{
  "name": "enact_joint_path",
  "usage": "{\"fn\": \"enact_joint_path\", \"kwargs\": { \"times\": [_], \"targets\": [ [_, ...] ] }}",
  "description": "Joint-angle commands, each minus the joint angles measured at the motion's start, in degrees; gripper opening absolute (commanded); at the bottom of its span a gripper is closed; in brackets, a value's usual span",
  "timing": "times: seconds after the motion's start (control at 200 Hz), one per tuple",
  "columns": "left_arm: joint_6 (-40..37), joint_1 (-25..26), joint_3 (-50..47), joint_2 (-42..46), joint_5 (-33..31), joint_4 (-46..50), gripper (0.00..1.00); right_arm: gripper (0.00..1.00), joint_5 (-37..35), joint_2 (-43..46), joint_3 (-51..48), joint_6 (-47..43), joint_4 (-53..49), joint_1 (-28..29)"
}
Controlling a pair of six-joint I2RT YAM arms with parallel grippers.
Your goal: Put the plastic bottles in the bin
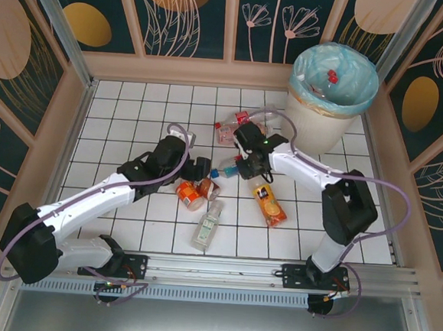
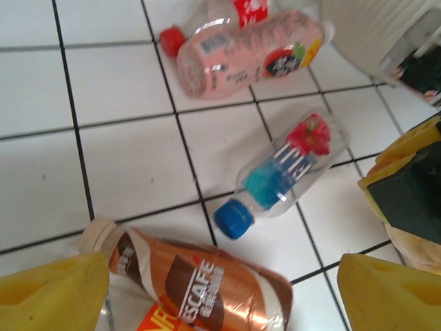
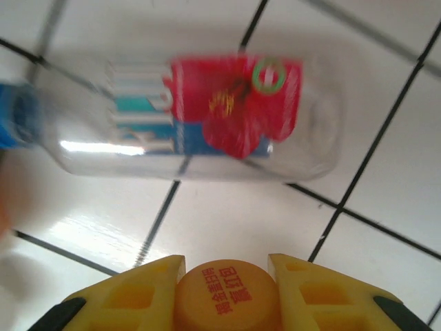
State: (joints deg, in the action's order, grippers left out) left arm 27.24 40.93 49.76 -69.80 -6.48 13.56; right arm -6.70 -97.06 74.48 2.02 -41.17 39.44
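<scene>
The right hand (image 3: 226, 270) is closed on the cap (image 3: 226, 303) of the orange bottle (image 1: 269, 203). The bottle lies on the table (image 1: 133, 112), its body running toward lower right. The bin (image 1: 317, 123) stands at upper right, nearer this arm. The left hand (image 2: 220, 283) is open.

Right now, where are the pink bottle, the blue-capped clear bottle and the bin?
pink bottle (image 2: 248, 55): left wrist view, middle of its body.
blue-capped clear bottle (image 2: 286, 169): left wrist view, on its label.
bin (image 1: 318, 125): top external view, on its cream outer wall.
</scene>
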Motion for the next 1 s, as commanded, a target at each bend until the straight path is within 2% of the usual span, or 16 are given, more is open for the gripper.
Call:
{"fn": "enact_joint_path", "kwargs": {
  "times": [0.0,0.085,0.165,0.3,0.46,0.53,0.626,0.746,0.846,0.996],
  "targets": [
    [-2.6,-0.1,4.0,1.3,-0.9,-0.6,0.86,0.18,-2.5,5.2,6.2,0.3,-4.4,0.3],
    [-4.0,0.0,5.6,1.0,-0.9,-1.5,0.86,0.18,-5.4,6.5,11.4,-0.7,-6.0,-0.1],
    [-5.4,-0.1,9.8,-0.2,-0.6,-3.1,0.85,0.16,-10.9,7.2,16.9,-2.0,-6.0,-0.3],
    [-5.7,-0.1,15.0,-3.3,2.4,-6.1,0.85,0.14,-21.3,10.3,21.9,-5.3,1.2,-0.6],
    [-5.1,0.0,21.2,-7.3,6.0,-8.4,0.84,0.14,-25.9,17.2,19.9,-13.0,20.7,-2.2],
    [-4.8,0.0,23.3,-8.9,7.1,-9.5,0.84,0.06,-26.0,20.0,17.8,-16.6,30.0,-4.1],
    [-3.6,0.0,25.7,-11.0,9.8,-10.9,0.83,0.02,-27.1,22.3,16.4,-18.3,39.6,-7.8],
    [-1.2,0.0,26.6,-12.9,13.1,-12.9,0.83,0.00,-28.7,24.8,9.9,-18.3,54.9,-16.1],
    [-0.4,0.2,26.2,-13.6,14.0,-13.2,0.82,0.00,-30.9,24.4,5.9,-18.4,63.6,-19.4],
    [0.2,0.4,23.8,-13.6,12.5,-13.2,0.83,0.00,-34.3,20.7,1.7,-21.6,76.5,-21.2]
  ]
}}
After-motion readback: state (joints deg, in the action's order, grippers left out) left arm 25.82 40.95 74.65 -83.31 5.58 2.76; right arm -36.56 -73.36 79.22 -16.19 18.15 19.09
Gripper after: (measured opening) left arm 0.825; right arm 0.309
